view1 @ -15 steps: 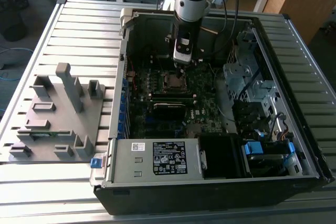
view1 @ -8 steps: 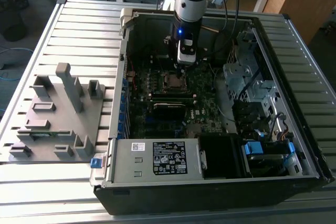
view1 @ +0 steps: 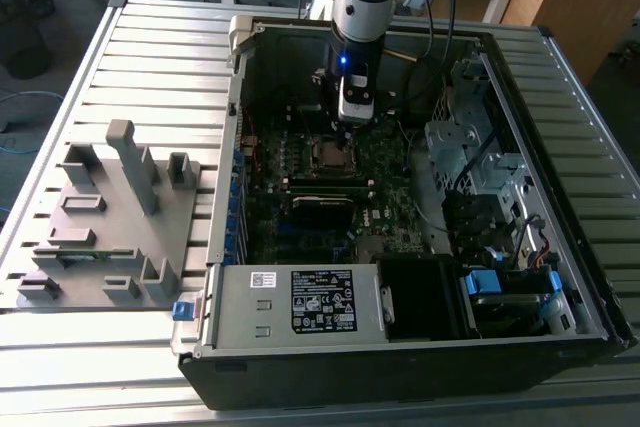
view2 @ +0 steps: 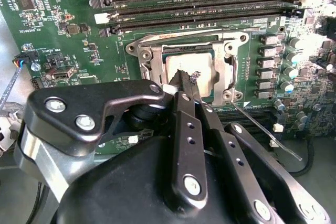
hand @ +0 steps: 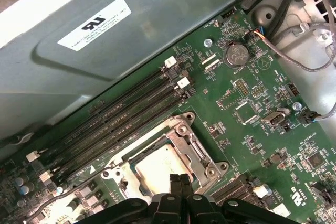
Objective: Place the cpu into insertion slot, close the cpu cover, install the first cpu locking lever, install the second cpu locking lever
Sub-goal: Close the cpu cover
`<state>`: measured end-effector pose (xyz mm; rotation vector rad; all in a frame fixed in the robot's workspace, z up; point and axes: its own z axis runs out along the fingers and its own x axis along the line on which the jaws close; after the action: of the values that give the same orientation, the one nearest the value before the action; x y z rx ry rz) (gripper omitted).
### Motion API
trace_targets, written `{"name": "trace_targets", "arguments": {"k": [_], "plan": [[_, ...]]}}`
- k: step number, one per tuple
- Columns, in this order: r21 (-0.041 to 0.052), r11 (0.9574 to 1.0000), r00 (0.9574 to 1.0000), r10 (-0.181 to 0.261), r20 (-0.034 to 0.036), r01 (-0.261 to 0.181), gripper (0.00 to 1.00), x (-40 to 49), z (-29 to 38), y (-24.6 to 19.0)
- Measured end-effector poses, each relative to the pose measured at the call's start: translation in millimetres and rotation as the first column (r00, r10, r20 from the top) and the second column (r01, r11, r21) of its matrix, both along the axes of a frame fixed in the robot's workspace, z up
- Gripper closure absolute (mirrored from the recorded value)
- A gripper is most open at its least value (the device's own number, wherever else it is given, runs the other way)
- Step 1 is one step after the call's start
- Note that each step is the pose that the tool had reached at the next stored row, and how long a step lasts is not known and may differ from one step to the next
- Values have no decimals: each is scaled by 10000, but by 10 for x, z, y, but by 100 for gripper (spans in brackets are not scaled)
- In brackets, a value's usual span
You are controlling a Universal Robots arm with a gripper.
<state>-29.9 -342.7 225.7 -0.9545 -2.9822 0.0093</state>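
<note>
Lab: slatted metal bench (view1: 150, 47), opened computer case (view1: 400, 372).

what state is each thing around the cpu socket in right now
cpu: seated in the insertion slot
cpu cover: down flat around the cpu
locking lever: sticking out free, not latched
gripper: shut, tips at the cpu's edge
computer case: side panel off

in the exterior view's centre-right the computer case (view1: 400, 377) sits on the table (view1: 160, 57), a fixture plate (view1: 110, 227) at the exterior view's left; the cpu (view2: 203, 65) lies in the insertion slot (view1: 331, 154).
</note>
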Motion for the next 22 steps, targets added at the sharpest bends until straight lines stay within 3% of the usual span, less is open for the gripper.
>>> {"name": "trace_targets", "arguments": {"k": [9, 22], "plan": [[0, 9988, 9988, 493, 0, -493, 90, 0, -1, 0], [0, 9988, 9988, 497, 0, -497, 90, 0, -1, 0]]}}
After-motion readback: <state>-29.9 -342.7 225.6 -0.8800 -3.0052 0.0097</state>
